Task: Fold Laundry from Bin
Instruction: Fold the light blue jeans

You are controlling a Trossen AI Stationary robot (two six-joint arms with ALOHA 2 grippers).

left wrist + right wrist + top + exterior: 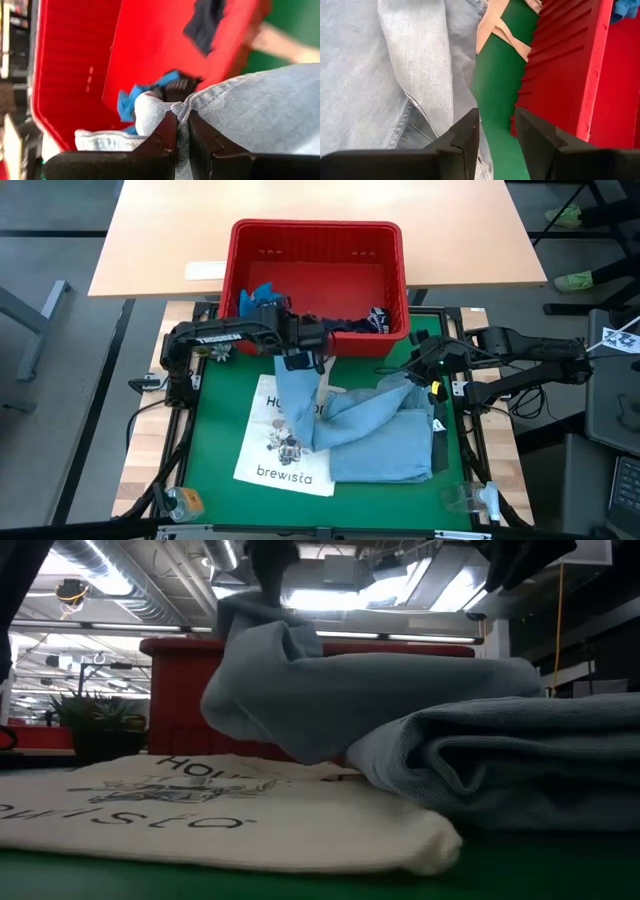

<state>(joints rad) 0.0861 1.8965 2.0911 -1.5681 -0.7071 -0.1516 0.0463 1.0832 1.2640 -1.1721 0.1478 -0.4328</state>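
The light blue denim shirt [380, 435] lies in a bunched heap on the green mat, with one part drawn up toward the bin. My left gripper [303, 363] hangs just in front of the red bin [316, 230], shut on that raised part [260, 105]. A bright blue garment [258, 298] and a dark navy one [375, 320] lie inside the bin. My right gripper [432, 378] hovers open above the heap's far right corner. Green mat and an edge of the denim show between its fingers [496, 125], with denim [380, 75] to one side. My left gripper pinches a bunched fold of the denim [180, 107] between its two fingertips, slanting down from the table's left. The cloth is gathered into creases at the fingers. The held part [260, 640] is lifted; the shirt slopes down from it to the heap [500, 750] on the mat.
The white printed tote bag [280, 455] lies flat on the mat, partly under the shirt. The bin's front wall [570, 70] stands close beside my right gripper. A wooden table [160, 240] stands behind the bin. Small clear objects [470, 498] sit at the near edge.
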